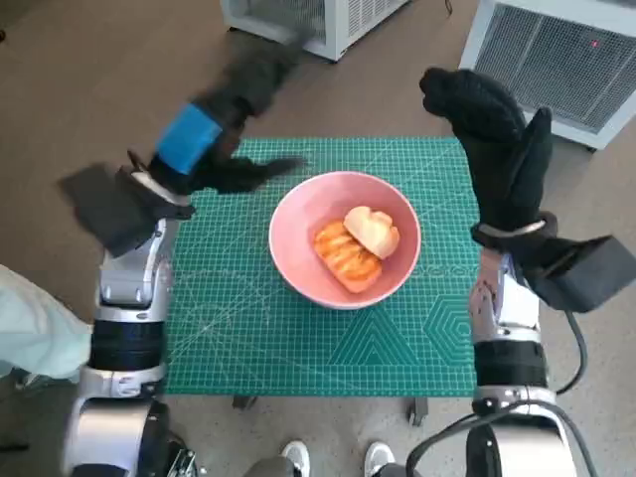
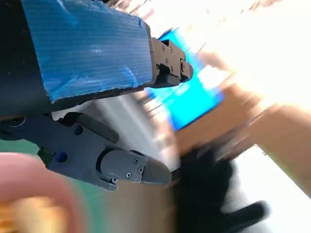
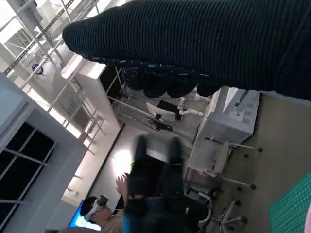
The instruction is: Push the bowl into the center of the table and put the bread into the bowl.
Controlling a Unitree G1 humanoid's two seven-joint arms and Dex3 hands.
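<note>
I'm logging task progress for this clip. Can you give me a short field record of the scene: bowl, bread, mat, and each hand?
bowl: pink bowl, on the green cutting mat, about at its center
bread: two pieces of bread lying inside the bowl
mat: green cutting mat covering the table top
left hand: left hand raised over the mat's far left corner, blurred, holding nothing, clear of the bowl
right hand: right hand raised over the mat's far right edge, holding nothing
task state: appears done
</note>
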